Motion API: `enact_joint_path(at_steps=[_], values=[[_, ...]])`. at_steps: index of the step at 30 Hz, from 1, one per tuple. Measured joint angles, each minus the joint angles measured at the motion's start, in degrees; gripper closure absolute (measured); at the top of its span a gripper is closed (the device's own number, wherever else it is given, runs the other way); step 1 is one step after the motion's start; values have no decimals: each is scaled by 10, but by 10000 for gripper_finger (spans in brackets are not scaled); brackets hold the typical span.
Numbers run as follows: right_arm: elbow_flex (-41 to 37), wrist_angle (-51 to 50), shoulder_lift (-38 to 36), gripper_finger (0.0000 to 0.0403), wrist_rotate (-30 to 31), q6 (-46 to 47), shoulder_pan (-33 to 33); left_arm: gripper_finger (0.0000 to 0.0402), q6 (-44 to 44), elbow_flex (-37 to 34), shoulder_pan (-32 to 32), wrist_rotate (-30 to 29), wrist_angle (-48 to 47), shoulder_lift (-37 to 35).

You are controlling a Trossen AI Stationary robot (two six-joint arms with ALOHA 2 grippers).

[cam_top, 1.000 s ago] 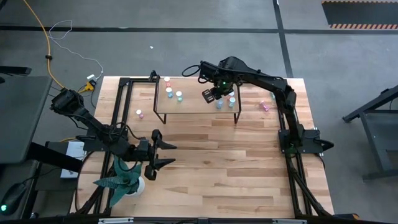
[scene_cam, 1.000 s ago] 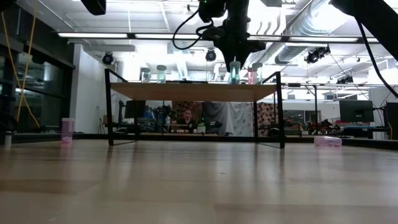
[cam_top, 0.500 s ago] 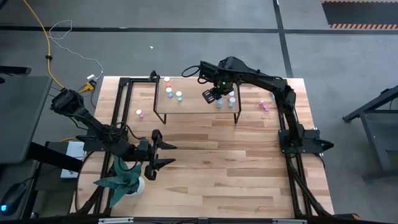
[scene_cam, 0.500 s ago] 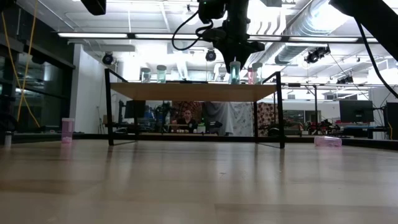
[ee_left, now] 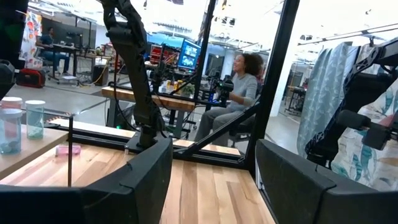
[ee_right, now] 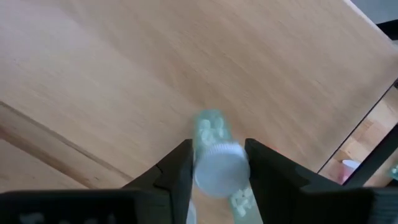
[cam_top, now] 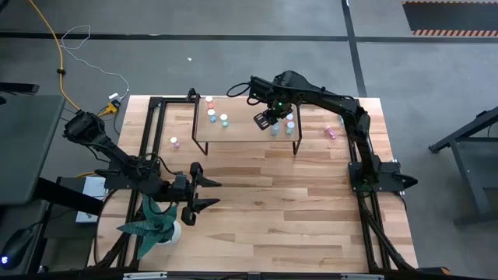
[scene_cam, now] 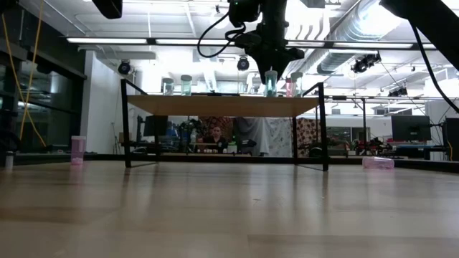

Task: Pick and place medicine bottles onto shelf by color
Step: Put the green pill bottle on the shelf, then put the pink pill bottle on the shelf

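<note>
Right gripper sits over the right end of the shelf, straddling a teal bottle that stands upright on the shelf top. From the low view the bottle hasn't shifted over the last second, same spot near the right legs, base on the wood. In the right wrist view the fingers flank the white cap with a sliver of slack each side, so the claw looks to be letting go rather than clenched (release under way, not yet clear of the bottle). My read: this teal one is placed, next to other teal bottles at that end.

Another group of bottles stands at the shelf's left end. Still off the shelf: a pink bottle on the table left of it, and a pink one on its side to the right.

Left gripper waits near the plant, fingers spread, holding nothing.
</note>
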Motion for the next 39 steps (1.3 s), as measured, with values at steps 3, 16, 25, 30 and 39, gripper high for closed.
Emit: enact_joint_path(at_steps=[3, 16, 25, 30, 39], values=[[0, 0, 0, 248, 11, 5, 0, 179, 0, 0, 0, 0, 0, 0], [0, 2, 0, 184, 44, -30, -7, 179, -3, 0, 0, 0, 0, 0], [55, 0, 0, 180, 40, -110, -2, 179, 2, 0, 0, 0, -2, 0], [63, 3, -32, 180, 42, -155, 14, 179, 2, 0, 0, 7, -14, 0], [-72, 24, -165, 180, 66, -186, 73, 179, -13, 0, 11, 8, -61, 0]])
